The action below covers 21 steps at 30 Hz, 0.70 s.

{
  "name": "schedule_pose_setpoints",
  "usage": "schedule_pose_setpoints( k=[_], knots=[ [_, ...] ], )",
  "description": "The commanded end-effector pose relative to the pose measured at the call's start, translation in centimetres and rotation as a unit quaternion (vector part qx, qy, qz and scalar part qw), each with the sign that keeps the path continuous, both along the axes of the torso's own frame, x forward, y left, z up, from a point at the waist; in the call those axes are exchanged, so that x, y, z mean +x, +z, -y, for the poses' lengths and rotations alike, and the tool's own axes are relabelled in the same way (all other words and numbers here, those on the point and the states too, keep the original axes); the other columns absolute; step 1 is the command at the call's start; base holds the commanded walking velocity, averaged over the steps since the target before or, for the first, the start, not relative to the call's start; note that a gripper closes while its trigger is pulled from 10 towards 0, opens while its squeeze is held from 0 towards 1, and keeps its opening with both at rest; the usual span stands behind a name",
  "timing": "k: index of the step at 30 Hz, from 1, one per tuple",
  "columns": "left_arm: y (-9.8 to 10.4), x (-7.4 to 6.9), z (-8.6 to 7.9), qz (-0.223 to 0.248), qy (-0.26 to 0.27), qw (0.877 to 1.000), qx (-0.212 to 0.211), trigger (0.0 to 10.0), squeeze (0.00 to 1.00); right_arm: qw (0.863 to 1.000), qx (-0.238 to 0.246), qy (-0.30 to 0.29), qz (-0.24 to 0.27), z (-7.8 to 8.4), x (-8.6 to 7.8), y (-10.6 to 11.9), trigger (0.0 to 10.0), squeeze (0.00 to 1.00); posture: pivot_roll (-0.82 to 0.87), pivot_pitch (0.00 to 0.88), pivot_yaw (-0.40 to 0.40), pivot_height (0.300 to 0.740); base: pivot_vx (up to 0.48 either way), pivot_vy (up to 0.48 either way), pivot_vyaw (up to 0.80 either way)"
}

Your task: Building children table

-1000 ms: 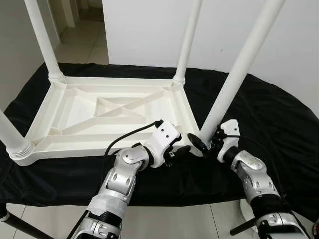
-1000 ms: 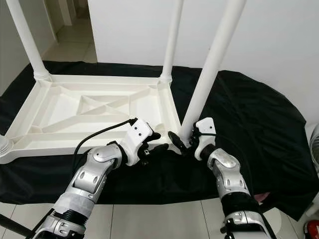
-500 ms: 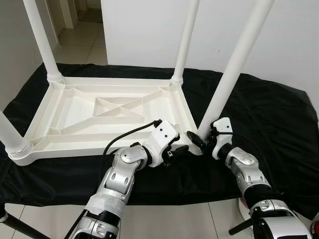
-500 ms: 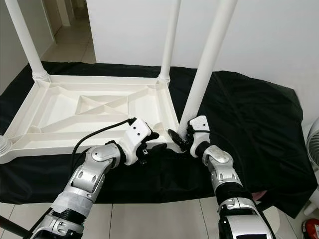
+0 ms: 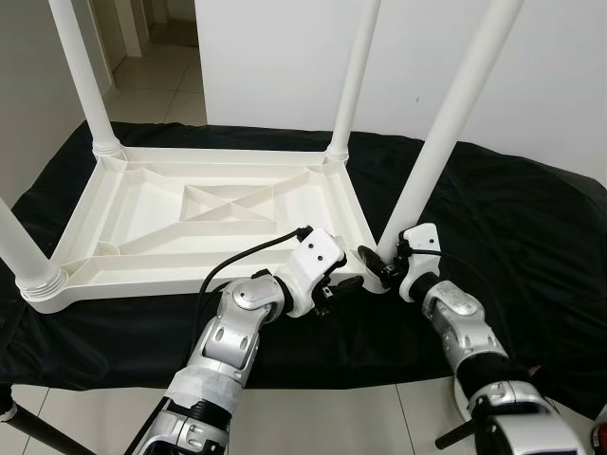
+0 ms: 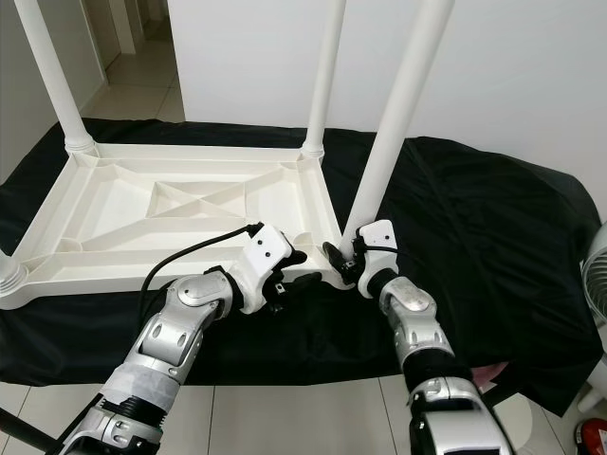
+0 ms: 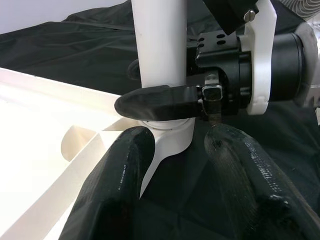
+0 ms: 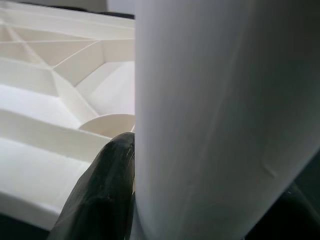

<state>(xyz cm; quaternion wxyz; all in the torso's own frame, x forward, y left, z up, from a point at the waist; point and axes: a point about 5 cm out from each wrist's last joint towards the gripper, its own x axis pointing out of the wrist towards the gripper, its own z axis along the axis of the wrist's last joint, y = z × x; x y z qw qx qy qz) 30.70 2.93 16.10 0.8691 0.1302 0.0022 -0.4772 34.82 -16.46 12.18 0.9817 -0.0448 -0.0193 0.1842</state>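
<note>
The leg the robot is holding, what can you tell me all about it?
The leg is a long, smooth white tube that looks like plastic. It leans slightly, rising out of frame, its foot set at the near right corner of the upside-down tabletop. The right pincer is shut on it just above the base. The left pincer sits open beside that corner, not holding the leg.

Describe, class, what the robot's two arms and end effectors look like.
Both arms are silver, jointed metal segments with white plastic wrist housings. The left end effector and right end effector each carry two long, rounded black fingers. A black cable loops into the left wrist.
</note>
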Motion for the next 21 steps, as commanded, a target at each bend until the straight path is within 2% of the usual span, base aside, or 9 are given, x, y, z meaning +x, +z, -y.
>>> schedule_pose_setpoints(
  k=[1, 5, 6, 9, 15, 16, 18, 19, 21],
  knots=[
    [0.0, 0.4, -0.1, 0.009, 0.060, 0.998, -0.007, 10.0, 0.00, 1.000, -0.006, -0.008, -0.021, 0.1, -0.3, -0.9, 0.0, 0.00, 0.06, 0.000, -0.059, 0.740, 0.000, 0.000, 0.00],
    [-0.2, 0.2, 0.0, 0.004, 0.059, 0.998, -0.009, 10.0, 0.00, 0.995, 0.044, -0.091, -0.012, -0.9, -0.8, -0.6, 0.0, 0.00, 0.05, 0.011, -0.064, 0.740, 0.000, 0.000, 0.00],
    [-0.2, 0.2, 0.0, 0.004, 0.059, 0.998, -0.009, 10.0, 0.00, 0.995, 0.044, -0.091, -0.012, -0.9, -0.8, -0.6, 0.0, 0.00, 0.05, 0.011, -0.064, 0.740, 0.000, 0.000, 0.00],
    [-0.1, 0.2, 0.0, 0.000, 0.062, 0.998, -0.014, 10.0, 0.00, 0.984, 0.073, -0.163, -0.008, -1.5, -1.5, -0.7, 0.0, 0.00, 0.05, 0.027, -0.060, 0.740, 0.000, 0.000, 0.00],
    [-0.1, 0.2, -0.1, -0.001, 0.063, 0.998, -0.014, 10.0, 0.00, 0.979, 0.082, -0.184, -0.013, -1.8, -1.9, -0.8, 0.0, 0.00, 0.04, 0.032, -0.055, 0.740, 0.000, 0.000, 0.00],
    [-0.1, 0.2, -0.1, -0.002, 0.063, 0.998, -0.014, 10.0, 0.00, 0.981, 0.080, -0.177, -0.009, -1.9, -1.9, -0.6, 1.3, 0.00, 0.04, 0.032, -0.055, 0.740, 0.000, 0.000, 0.00],
    [-0.1, 0.2, -0.1, -0.002, 0.063, 0.998, -0.014, 10.0, 0.00, 0.982, 0.078, -0.173, -0.008, -2.0, -2.0, -0.5, 1.3, 0.00, 0.04, 0.032, -0.055, 0.740, 0.000, 0.000, 0.00],
    [-0.2, 0.2, 0.0, -0.003, 0.062, 0.998, -0.013, 10.0, 0.00, 0.983, 0.073, -0.170, -0.005, -1.9, -2.1, -0.4, 10.0, 0.00, 0.04, 0.032, -0.055, 0.740, 0.000, 0.000, 0.00],
    [-0.2, 0.2, 0.0, -0.004, 0.061, 0.998, -0.014, 10.0, 0.00, 0.984, 0.068, -0.164, -0.001, -1.7, -2.1, -0.2, 10.0, 0.00, 0.04, 0.032, -0.053, 0.740, 0.000, 0.000, 0.00]
  ],
)
